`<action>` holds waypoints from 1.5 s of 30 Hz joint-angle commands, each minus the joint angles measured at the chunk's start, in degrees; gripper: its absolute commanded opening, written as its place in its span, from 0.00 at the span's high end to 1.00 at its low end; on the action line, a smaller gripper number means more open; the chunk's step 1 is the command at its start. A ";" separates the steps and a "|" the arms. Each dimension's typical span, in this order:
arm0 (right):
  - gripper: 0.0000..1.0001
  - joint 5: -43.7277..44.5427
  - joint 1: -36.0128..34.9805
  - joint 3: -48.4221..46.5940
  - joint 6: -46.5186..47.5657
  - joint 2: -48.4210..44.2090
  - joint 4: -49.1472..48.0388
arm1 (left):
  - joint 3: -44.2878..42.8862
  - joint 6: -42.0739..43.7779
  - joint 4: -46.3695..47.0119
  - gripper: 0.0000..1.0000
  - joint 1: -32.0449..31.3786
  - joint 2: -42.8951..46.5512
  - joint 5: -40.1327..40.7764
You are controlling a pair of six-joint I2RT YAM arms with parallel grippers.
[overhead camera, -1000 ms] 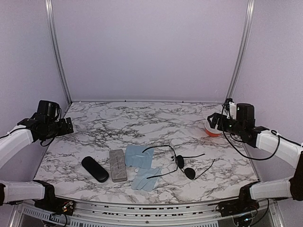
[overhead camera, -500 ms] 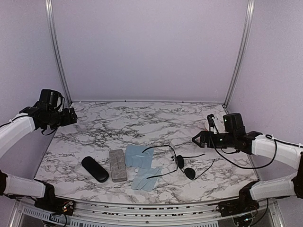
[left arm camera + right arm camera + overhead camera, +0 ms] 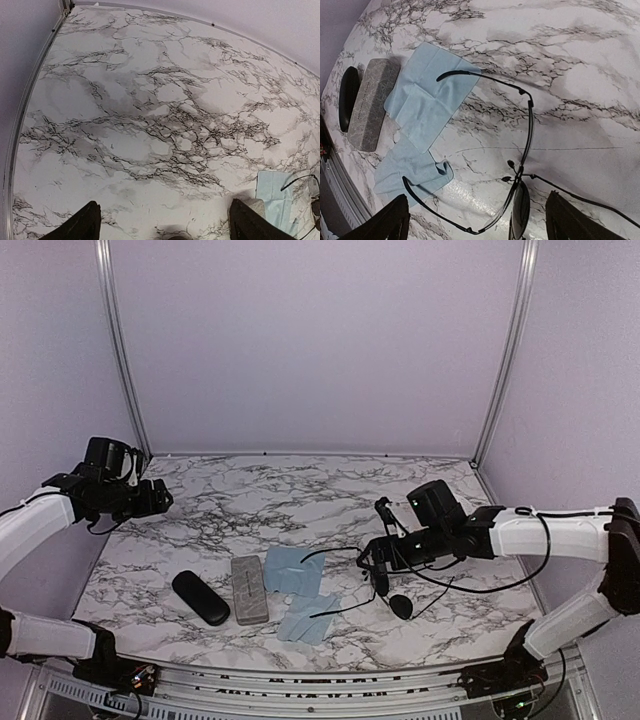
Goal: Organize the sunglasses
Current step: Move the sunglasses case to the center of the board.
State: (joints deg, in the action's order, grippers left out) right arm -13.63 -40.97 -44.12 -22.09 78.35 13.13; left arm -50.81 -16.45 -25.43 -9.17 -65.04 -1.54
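Observation:
The sunglasses [image 3: 382,585] lie at the table's middle right, thin black wire frames with dark oval lenses and long arms spread and crossing. In the right wrist view one curved arm [image 3: 485,80] reaches onto a blue cloth and a dark lens [image 3: 520,212] sits between my fingers. My right gripper [image 3: 372,558] hovers just over them, open, with nothing held [image 3: 480,225]. My left gripper [image 3: 160,498] hangs at the far left above bare marble, open and empty [image 3: 167,222]. A bit of wire frame [image 3: 300,177] shows at the left wrist view's right edge.
A glossy black oval case [image 3: 200,597] and a grey rectangular case [image 3: 249,589] lie side by side at the front left. Two light blue cloths [image 3: 292,570] [image 3: 308,618] lie between the cases and the sunglasses. Walls close in the back and sides.
My right arm has swung from the back right corner toward the middle and now sits over the sunglasses. My left gripper has drifted a little to the right.

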 commanded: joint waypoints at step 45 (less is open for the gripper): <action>0.14 18.41 -31.69 -60.34 -9.83 54.77 9.89 | 0.44 0.93 -2.44 0.10 -3.29 2.71 9.63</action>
State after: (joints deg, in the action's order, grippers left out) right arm 5.54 -71.85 -100.29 -33.61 130.89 24.10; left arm -50.59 -16.03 -26.09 -12.38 -62.52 7.16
